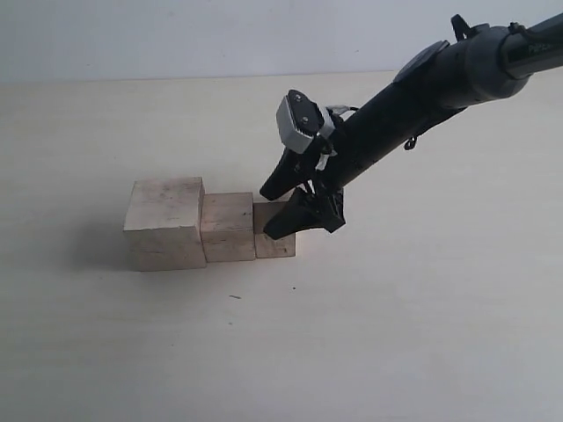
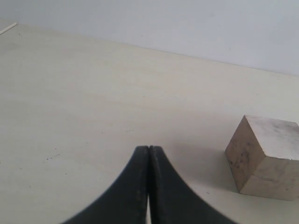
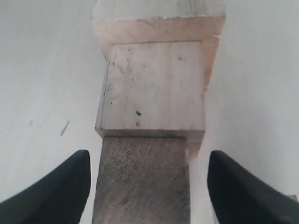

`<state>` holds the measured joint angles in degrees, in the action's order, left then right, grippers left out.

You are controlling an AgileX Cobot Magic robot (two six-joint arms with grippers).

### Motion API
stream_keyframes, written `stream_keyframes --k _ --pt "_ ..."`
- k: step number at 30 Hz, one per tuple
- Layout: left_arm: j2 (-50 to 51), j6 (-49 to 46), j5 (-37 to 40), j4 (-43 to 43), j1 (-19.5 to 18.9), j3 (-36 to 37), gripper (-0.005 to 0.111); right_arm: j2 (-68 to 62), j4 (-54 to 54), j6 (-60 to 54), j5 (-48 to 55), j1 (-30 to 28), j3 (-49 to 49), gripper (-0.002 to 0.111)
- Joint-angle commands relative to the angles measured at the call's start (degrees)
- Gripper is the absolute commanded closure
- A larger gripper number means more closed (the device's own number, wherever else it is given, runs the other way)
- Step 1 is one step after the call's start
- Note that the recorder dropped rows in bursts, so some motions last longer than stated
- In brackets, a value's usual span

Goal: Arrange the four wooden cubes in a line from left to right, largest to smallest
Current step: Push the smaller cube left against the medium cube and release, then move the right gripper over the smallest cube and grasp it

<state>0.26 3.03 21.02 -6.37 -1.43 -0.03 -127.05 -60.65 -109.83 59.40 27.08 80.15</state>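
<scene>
Three wooden cubes stand touching in a row in the exterior view: the largest cube [image 1: 164,222] on the left, a medium cube [image 1: 227,227], then a smaller cube [image 1: 280,246]. My right gripper [image 1: 265,215] is open and straddles the smaller cube [image 3: 142,179] with a gap on each side; beyond it the wrist view shows the medium cube [image 3: 154,88] and the largest [image 3: 159,18]. A fourth cube is not seen in the exterior view. My left gripper [image 2: 148,148] is shut on nothing above bare table, with one cube [image 2: 266,158] off to the side; I cannot tell which cube that is.
The pale table [image 1: 396,334] spreads all round the row. A small dark speck [image 1: 235,297] lies in front of the cubes. The right arm [image 1: 440,79] reaches in from the upper right. The left arm is outside the exterior view.
</scene>
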Motion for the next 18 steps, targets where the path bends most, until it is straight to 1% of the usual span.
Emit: stream_keyframes --k 1,5,7,12,14,16,18 --pt "-0.26 0.27 -0.33 -0.22 0.34 0.03 0.107 2.80 -0.64 2.20 0.58 0.24 -0.26 0.040" --pt "-0.26 0.27 -0.33 -0.22 0.34 0.03 0.107 5.42 -0.57 3.92 -1.24 0.13 -0.26 0.041" --pt "-0.26 0.27 -0.33 -0.22 0.34 0.03 0.107 6.71 -0.57 7.69 -5.84 0.13 -0.26 0.041" --pt "-0.26 0.27 -0.33 -0.22 0.34 0.03 0.107 8.07 0.06 25.08 -21.72 0.13 -0.26 0.046" --pt "-0.26 0.27 -0.33 -0.22 0.34 0.03 0.107 8.07 0.06 35.04 -26.99 0.13 -0.26 0.048" --pt "-0.26 0.27 -0.33 -0.22 0.34 0.03 0.107 8.07 0.20 44.45 -29.52 0.13 -0.26 0.048" --pt "-0.26 0.27 -0.33 -0.22 0.34 0.03 0.107 8.07 0.84 47.33 -29.63 0.27 0.19 0.048"
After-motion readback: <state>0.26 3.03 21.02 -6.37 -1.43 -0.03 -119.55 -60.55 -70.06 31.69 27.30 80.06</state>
